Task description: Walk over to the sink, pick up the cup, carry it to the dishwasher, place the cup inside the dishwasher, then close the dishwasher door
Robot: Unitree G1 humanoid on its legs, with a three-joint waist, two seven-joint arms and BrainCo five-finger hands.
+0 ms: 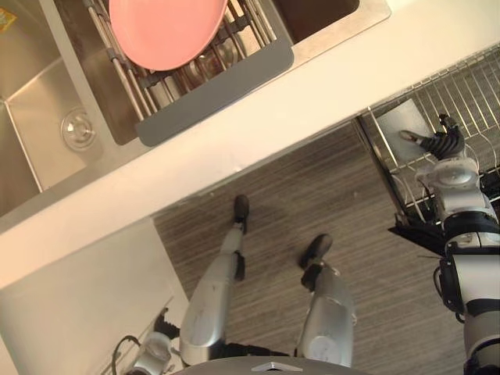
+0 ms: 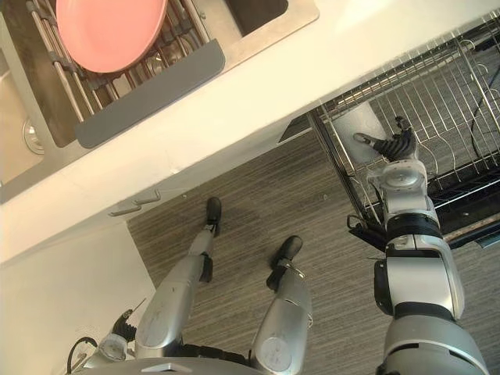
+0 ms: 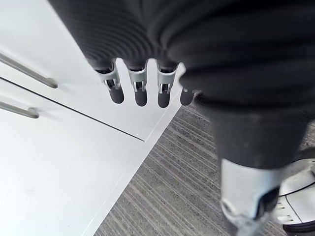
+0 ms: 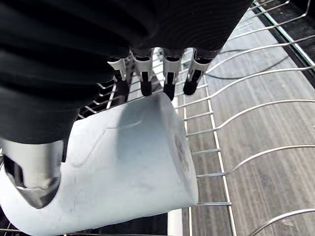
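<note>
A pale cup [image 4: 128, 162] lies on its side at the near corner of the dishwasher's wire rack [image 2: 437, 86]. My right hand [image 2: 398, 148] reaches over the rack's edge, its fingers [image 4: 146, 86] opening just above the cup and not gripping it. The head views show the cup [image 1: 402, 121] just past the fingertips, resting low among the wires. My left hand [image 3: 140, 91] hangs by the white cabinet with straight, relaxed fingers and holds nothing.
A pink plate [image 1: 168, 27] stands in a drying rack with a grey mat [image 1: 219, 90] over the steel sink [image 1: 39, 117]. The pale counter [image 1: 328, 86] runs between sink and dishwasher. White cabinet fronts with bar handles [image 3: 29, 73] are on my left.
</note>
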